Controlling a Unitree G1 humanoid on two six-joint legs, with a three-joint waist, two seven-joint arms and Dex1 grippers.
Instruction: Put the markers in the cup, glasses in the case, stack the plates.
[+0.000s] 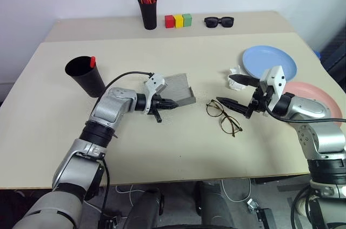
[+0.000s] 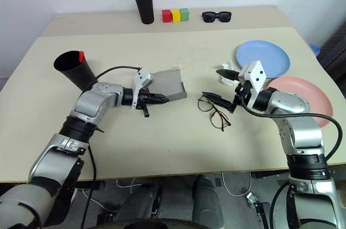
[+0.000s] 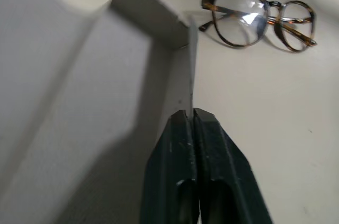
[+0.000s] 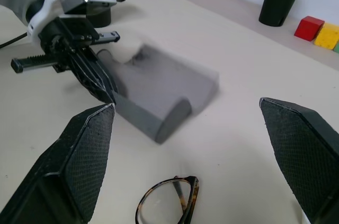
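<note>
The grey case (image 1: 181, 89) lies at the table's middle. My left gripper (image 1: 165, 104) is shut on its thin edge, and the black fingers (image 3: 183, 144) pinch that wall in the left wrist view. The wire-frame glasses (image 1: 223, 116) lie flat on the table just right of the case. My right gripper (image 1: 224, 89) hangs open just above and beyond them, nothing between its fingers (image 4: 90, 155). The wide black cup (image 1: 84, 74) stands at the left with a marker's red cap (image 1: 92, 61) poking out of it. The blue plate (image 1: 270, 61) and pink plate (image 1: 319, 96) lie apart at the right.
A crumpled white scrap (image 1: 236, 70) sits beside the blue plate. On the far table stand a black pen holder (image 1: 147, 10) with orange-red pens, three coloured blocks (image 1: 178, 20) and black sunglasses (image 1: 219, 21). A cable runs along my left arm.
</note>
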